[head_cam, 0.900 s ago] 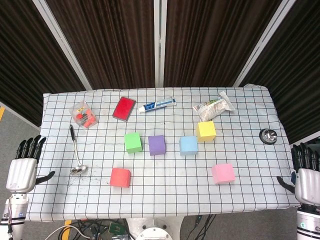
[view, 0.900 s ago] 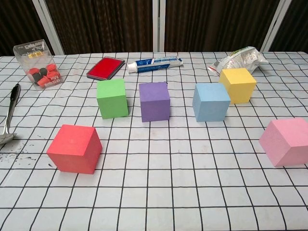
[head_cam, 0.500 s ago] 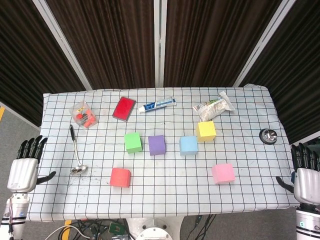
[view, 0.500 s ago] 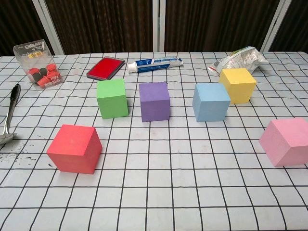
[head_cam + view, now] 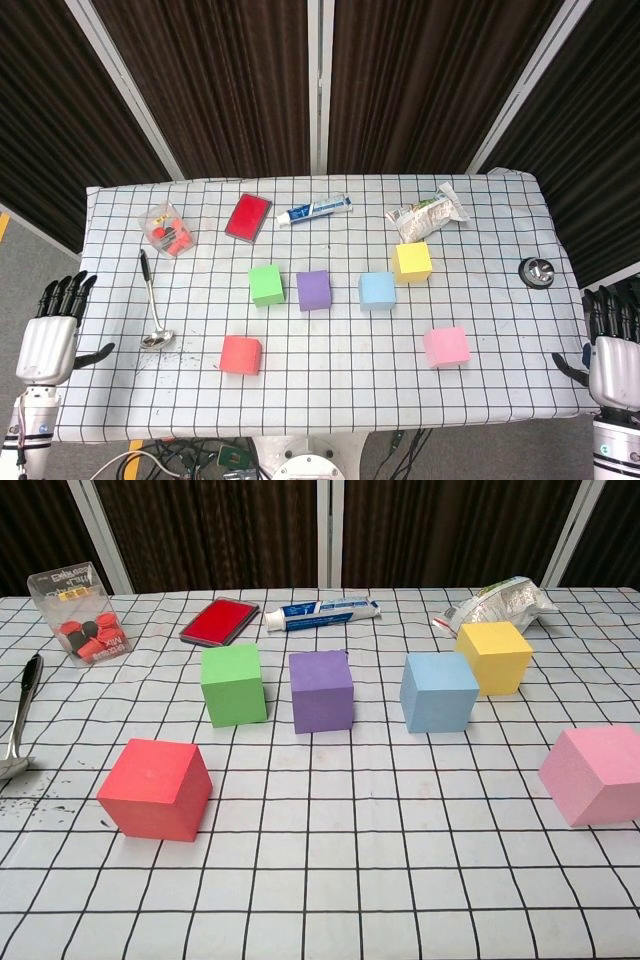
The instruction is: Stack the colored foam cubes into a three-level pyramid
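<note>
Head view is showing six foam cubes sitting apart, none stacked, on the checked tablecloth (image 5: 330,400). Taking the purple cube (image 5: 313,289) as landmark: the green cube (image 5: 266,284) is lying just left of it, the blue cube (image 5: 376,290) right, the yellow cube (image 5: 412,261) beyond that, touching the blue one's far corner; the red cube (image 5: 241,354) nearer-left, the pink cube (image 5: 446,346) nearer-right. The left hand (image 5: 47,342) and right hand (image 5: 612,357) are hanging off the table's edges, fingers spread, holding nothing.

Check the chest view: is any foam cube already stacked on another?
No, the green cube, purple cube, blue cube, yellow cube, red cube and pink cube each sit directly on the tablecloth.
</note>
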### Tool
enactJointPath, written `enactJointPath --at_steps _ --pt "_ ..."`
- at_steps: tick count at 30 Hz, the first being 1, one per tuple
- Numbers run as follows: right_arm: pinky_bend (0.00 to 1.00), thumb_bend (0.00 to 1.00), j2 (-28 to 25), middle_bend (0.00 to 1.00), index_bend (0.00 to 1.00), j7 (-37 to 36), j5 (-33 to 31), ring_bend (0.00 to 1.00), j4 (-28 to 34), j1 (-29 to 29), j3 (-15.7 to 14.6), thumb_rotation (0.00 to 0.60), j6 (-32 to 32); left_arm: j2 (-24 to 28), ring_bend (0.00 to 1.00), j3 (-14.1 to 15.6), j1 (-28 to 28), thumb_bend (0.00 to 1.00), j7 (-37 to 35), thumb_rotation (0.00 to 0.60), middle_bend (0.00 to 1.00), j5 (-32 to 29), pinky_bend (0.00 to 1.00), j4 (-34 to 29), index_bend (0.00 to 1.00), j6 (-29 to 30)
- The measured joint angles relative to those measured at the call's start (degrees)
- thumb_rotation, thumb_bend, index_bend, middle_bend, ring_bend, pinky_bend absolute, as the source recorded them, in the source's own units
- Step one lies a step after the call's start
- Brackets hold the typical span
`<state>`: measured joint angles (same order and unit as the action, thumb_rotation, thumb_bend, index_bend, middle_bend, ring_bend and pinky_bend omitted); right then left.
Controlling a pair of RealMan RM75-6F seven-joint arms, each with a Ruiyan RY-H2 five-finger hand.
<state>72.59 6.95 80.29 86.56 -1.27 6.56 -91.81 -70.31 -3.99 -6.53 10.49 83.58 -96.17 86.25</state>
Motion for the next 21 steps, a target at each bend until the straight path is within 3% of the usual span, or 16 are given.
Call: enactJointPath --at_steps 21 --pt "0.00 0.01 -0.61 0.00 0.00 2.17 -0.19 0.00 2.75 -0.53 0.61 0.600 1.87 0.25 0.00 0.21 -0.60 0.00 -0.97 0.600 0.02 -0.10 0.01 -1.21 0.04 -1.82"
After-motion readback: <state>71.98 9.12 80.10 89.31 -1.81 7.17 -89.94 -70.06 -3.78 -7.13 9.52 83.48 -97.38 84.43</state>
